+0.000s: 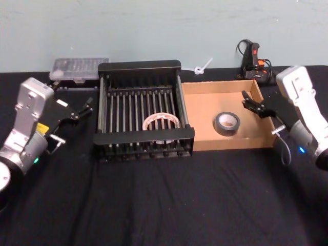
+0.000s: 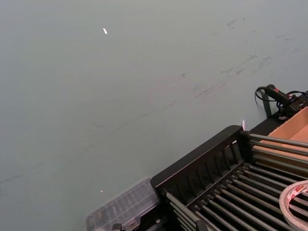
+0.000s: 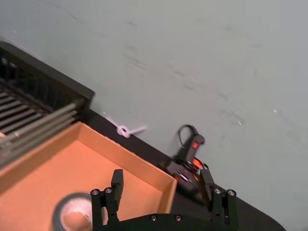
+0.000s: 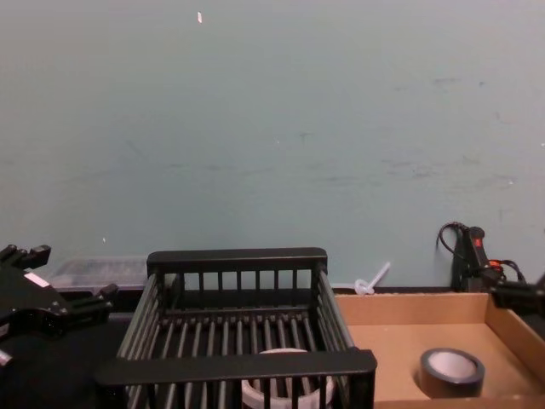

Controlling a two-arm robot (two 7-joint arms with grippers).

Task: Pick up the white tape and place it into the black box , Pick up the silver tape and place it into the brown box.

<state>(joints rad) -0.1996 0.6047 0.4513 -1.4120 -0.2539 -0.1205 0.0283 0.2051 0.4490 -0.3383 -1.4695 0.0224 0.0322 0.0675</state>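
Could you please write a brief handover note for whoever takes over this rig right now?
Left claw: open, empty, just left of the black box.
Right claw: open, empty, over the brown box at its right wall.
White tape: lying flat on the black box's bars.
Silver tape: lying flat on the brown box's floor.
Done: both tapes sit in their boxes.
Left: apparently nothing but pulling the arms back.

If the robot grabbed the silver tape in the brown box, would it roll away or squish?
Probably neither. The silver tape lies flat on its face in the brown box, so a nudge would likely slide it, not roll it. It is a thick wound ring around a core, so it probably stays stiff when pinched. Stood on its edge, it could roll.
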